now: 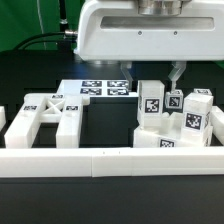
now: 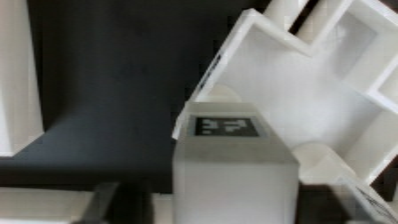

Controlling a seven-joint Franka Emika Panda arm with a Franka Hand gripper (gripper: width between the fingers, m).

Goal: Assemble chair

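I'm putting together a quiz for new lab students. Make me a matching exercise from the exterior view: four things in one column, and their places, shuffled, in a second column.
Things:
1. X-braced frame
2. marker board
3. long white rail
4. tagged posts

Places:
A. across the front, nearest the camera
B. on the exterior view's right
C. on the exterior view's left
D. at the back, near the middle

Pairs: 1-C, 2-D, 3-A, 4-B

A black table point(image 1: 105, 122) is shown. Laid on it are the X-braced frame point(image 1: 50, 115) at centre left, the marker board point(image 1: 100, 88) at upper centre, white blocky pieces point(image 1: 175, 120) at right, and a long white rail point(image 1: 110, 160) across the lower frame.
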